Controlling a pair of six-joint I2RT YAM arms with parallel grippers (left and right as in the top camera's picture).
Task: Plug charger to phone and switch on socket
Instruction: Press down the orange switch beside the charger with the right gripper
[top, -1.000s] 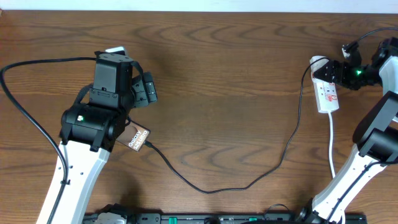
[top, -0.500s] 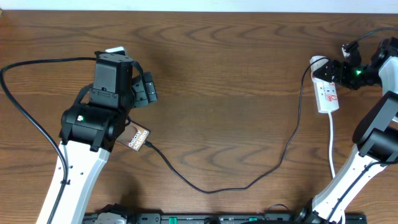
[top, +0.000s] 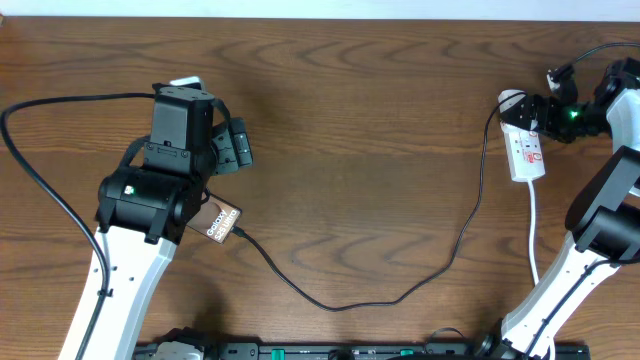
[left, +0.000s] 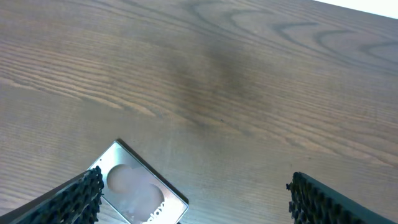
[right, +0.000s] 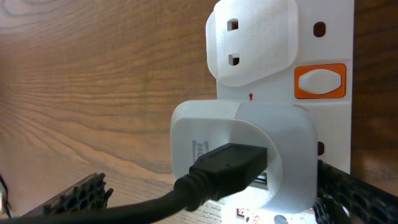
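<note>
The phone (top: 222, 222) lies flat under my left arm, only its labelled end showing; the left wrist view shows that same end (left: 134, 190) low down beside the left finger. My left gripper (left: 193, 202) hovers wide open with nothing in it. The charger cable (top: 340, 303) runs from the phone's near edge across the table to the socket (top: 527, 150), and its black connector (right: 230, 165) sits in a white adapter (right: 280, 143) on the strip. My right gripper (right: 217, 196) is open, its fingers straddling that adapter. An orange switch (right: 319, 81) shows beside the adapter.
A thick black arm cable (top: 40, 105) loops over the table's left side. The socket's white cord (top: 533, 230) trails toward the front edge beside my right arm (top: 600, 215). A small white object (top: 186, 81) pokes out behind the left wrist.
</note>
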